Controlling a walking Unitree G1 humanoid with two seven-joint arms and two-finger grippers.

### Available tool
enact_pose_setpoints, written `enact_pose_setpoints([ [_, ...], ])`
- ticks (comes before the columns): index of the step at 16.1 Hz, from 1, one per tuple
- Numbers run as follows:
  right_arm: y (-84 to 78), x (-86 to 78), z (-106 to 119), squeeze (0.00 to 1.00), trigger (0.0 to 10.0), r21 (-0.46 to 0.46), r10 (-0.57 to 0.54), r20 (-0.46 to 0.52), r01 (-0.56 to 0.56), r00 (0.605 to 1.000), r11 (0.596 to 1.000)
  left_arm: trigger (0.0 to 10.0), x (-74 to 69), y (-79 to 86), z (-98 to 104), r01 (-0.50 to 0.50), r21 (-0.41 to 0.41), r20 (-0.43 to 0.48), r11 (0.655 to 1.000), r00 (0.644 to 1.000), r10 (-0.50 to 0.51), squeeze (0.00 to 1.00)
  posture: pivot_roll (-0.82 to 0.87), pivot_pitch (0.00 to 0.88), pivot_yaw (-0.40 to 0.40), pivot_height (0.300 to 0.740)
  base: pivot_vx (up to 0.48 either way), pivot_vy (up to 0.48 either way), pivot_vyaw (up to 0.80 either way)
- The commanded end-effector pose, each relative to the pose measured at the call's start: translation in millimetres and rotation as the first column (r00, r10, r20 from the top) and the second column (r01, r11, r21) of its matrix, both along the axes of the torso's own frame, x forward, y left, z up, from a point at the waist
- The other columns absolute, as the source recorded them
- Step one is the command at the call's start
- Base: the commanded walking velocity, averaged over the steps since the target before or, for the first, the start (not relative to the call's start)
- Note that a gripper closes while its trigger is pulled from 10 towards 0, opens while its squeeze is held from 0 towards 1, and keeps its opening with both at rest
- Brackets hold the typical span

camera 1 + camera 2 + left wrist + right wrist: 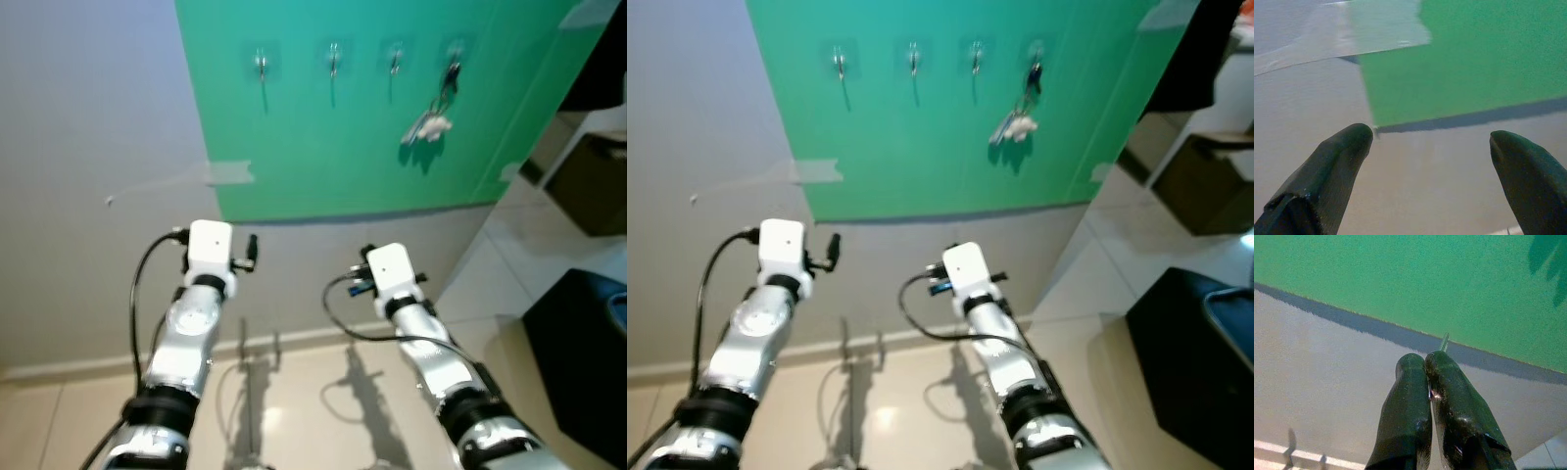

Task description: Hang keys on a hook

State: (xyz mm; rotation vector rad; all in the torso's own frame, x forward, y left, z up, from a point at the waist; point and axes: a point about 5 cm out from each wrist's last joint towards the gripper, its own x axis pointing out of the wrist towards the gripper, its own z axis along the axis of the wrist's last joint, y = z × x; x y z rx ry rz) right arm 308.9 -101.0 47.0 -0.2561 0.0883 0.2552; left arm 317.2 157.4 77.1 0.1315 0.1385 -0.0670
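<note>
The keys point(431, 122) were seen hanging from the rightmost hook point(454, 67) on the green board point(372, 147). The left gripper point(1432, 161) was spread wide; the right gripper point(1426, 369) was pressed together on a thin metal sliver. A light, rigid, dangling bunch was judged best taken by its ring.

Both silver arms raised forward, left gripper point(1430, 147) jaws spread, right gripper point(1425, 363) jaws pressed together.

- The bunch of metal keys point(428, 121) hanging on the rightmost hook is blurred; single keys cannot be told apart.
- A thin metal tip point(1444, 341) pokes past the right end effector point(1425, 363); the pressed-together fingers hide the rest.
- The dark cabinet point(588, 343) is cut by the frame edge.
</note>
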Motion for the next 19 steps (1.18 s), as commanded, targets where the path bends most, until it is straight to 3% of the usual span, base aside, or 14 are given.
enact_pose_setpoints([
  [1, -1.5, 0.4, 1, 0.00, 0.0, 0.011, -0.009, 0.004, 0.009, 1.000, 1.000, 10.0, 0.9, -3.4, 7, 0.017, 0.018, 0.036, 1.000, 0.999, -0.018, 0.00, 0.02, 0.000, -0.018, 0.727, 0.480, 0.000, 0.00],
  [8, -0.3, 1.2, 10, 0.00, 0.0, 0.000, 0.007, 0.074, -0.007, 0.997, 1.000, 10.0, -1.0, -12.5, 11, 0.067, 0.021, 0.063, 0.998, 0.996, -0.068, 0.00, 0.01, 0.000, -0.016, 0.727, 0.470, 0.000, 0.00],
  [13, 3.7, -0.2, 6, 0.00, 0.0, -0.015, 0.027, 0.048, -0.026, 0.998, 1.000, 10.0, -1.7, -14.5, 9, 0.066, 0.042, 0.053, 0.997, 0.996, -0.069, 0.00, 0.02, 0.000, -0.022, 0.727, 0.312, -0.357, 0.00],
  [19, 8.0, -0.3, 5, 0.00, 0.0, -0.039, 0.053, 0.041, -0.052, 0.998, 0.998, 10.0, -3.4, -16.8, 9, 0.084, 0.045, 0.057, 0.996, 0.995, -0.086, 0.00, 0.03, 0.000, -0.032, 0.727, 0.000, -0.371, 0.80],
])
